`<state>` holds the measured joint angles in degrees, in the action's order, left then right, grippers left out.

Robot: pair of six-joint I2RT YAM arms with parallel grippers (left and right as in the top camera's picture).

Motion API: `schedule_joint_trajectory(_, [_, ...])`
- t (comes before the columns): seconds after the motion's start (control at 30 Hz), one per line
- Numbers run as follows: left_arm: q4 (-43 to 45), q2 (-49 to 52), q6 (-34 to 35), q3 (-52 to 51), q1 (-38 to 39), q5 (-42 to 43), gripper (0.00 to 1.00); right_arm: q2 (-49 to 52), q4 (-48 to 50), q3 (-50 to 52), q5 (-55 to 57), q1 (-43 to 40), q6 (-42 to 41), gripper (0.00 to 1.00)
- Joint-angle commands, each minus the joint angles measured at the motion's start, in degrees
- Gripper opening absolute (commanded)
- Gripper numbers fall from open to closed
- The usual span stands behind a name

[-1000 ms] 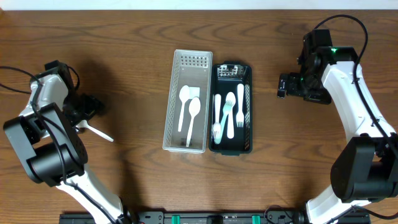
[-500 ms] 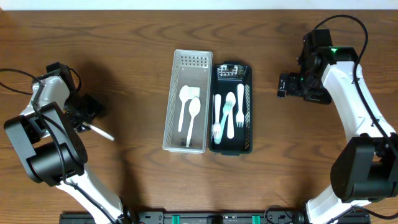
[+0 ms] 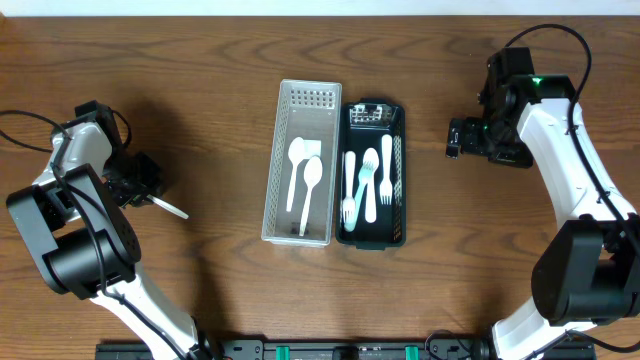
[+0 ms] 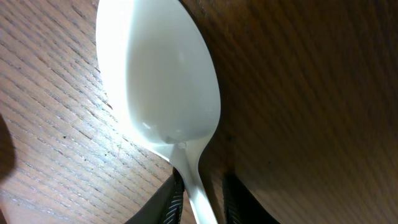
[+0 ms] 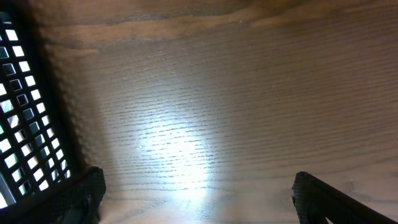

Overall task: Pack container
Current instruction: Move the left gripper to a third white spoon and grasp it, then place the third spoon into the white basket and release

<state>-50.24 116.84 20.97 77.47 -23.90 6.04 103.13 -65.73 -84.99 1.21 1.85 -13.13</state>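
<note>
Spoon (image 4: 158,81) status: we see left pincer (image 3: 140,183) closing around its handle, bowl sticking out over the surface (image 3: 220,80), well left of the white tray (image 3: 272,190), which holds two packed spoons (image 3: 300,175). Black tray (image 3: 403,190), touching it, holds forks (image 3: 368,185). Right pincer (image 5: 199,205) gapes wide, holding nothing, near its right side.

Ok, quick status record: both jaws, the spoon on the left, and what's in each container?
left jaws: closing around the handle of a white plastic spoon, left of the containers
right jaws: open, empty, over bare wooden table
white perforated plastic basket: two white plastic spoons
black perforated plastic basket: several white plastic forks
containers: side by side at mid-table, long sides together
</note>
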Motion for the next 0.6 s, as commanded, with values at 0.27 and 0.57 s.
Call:
schedule_joint_trajectory(0.27, [-0.17,-3.26,-1.05,-1.49,-0.07,-1.53,0.06,0.52,-0.04,0.26,-0.15,0.42,0.57,0.99])
schedule_joint_trajectory(0.57, [-3.56,-18.25,-1.33,-1.49,6.01,-1.49,0.06,0.52,0.24,0.26,-0.15,0.42,0.57,0.99])
